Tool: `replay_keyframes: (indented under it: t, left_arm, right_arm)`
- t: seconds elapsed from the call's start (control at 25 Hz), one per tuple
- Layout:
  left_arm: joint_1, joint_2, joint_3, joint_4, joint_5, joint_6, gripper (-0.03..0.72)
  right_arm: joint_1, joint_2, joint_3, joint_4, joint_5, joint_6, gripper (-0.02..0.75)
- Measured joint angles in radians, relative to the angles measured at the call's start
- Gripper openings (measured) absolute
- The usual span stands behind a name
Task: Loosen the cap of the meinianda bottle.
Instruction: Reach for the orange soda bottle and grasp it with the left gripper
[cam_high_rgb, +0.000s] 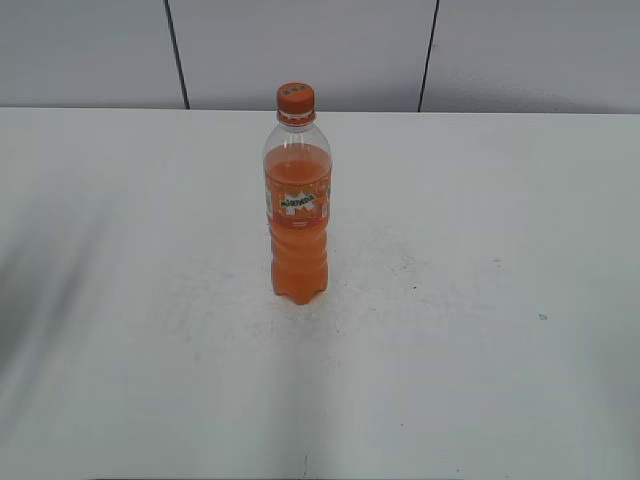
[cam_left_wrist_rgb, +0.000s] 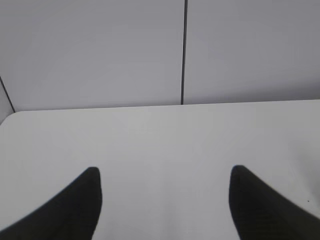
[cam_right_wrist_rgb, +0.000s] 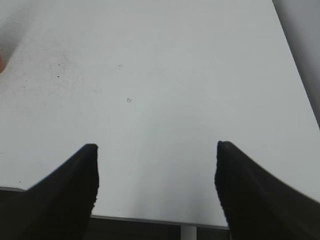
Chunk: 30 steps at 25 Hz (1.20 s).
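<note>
The meinianda bottle (cam_high_rgb: 298, 215) stands upright near the middle of the white table (cam_high_rgb: 480, 300) in the exterior view, part full of orange drink, with its orange label facing me. The orange cap (cam_high_rgb: 296, 99) sits on its neck. Neither arm shows in the exterior view. My left gripper (cam_left_wrist_rgb: 164, 172) is open and empty over bare table in the left wrist view. My right gripper (cam_right_wrist_rgb: 156, 150) is open and empty over the table near its edge. A sliver of orange shows at the left edge of the right wrist view (cam_right_wrist_rgb: 1, 62).
A grey panelled wall (cam_high_rgb: 300, 50) with dark seams runs behind the table. The table's near edge (cam_right_wrist_rgb: 150, 220) and a white leg below it show in the right wrist view. Small dark specks (cam_high_rgb: 541, 317) mark the tabletop.
</note>
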<state>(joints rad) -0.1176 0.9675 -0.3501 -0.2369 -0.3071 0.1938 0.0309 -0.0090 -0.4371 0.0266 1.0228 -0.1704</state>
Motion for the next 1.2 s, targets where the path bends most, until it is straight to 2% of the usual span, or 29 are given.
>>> replay_keyframes:
  t: [0.16, 0.36, 0.52, 0.6, 0.72, 0.8, 0.88, 0.96, 1.2]
  left_arm:
    - [-0.039, 0.179, 0.022, 0.078, -0.185, -0.091, 0.489]
    - [-0.048, 0.373, 0.026, 0.432, -0.398, -0.284, 0.489]
    - [0.046, 0.48, 0.026, 0.811, -0.563, -0.394, 0.489]
    - [0.11, 0.509, 0.026, 0.929, -0.628, -0.411, 0.489]
    - [0.178, 0.525, 0.026, 1.024, -0.685, -0.42, 0.489]
    - [0.222, 0.545, 0.007, 1.183, -0.77, -0.449, 0.489]
    - [0.259, 0.591, -0.039, 1.339, -0.846, -0.538, 0.489]
    - [0.279, 0.649, -0.107, 1.469, -0.885, -0.61, 0.489]
    - [0.276, 0.806, -0.286, 1.673, -0.894, -0.67, 0.494]
  right_arm:
    - [0.0, 0.0, 0.0, 0.0, 0.0, 0.0, 0.547]
    - [0.0, 0.0, 0.0, 0.0, 0.0, -0.001, 0.547]
    - [0.0, 0.0, 0.0, 0.0, 0.0, -0.001, 0.547]
    - [0.0, 0.0, 0.0, 0.0, 0.0, -0.001, 0.547]
    - [0.0, 0.0, 0.0, 0.0, 0.0, -0.001, 0.547]
    - [0.0, 0.0, 0.0, 0.0, -0.001, -0.001, 0.547]
    - [0.0, 0.0, 0.0, 0.0, -0.001, -0.001, 0.547]
    - [0.0, 0.0, 0.0, 0.0, -0.001, -0.001, 0.547]
    - [0.0, 0.0, 0.0, 0.0, -0.001, -0.001, 0.547]
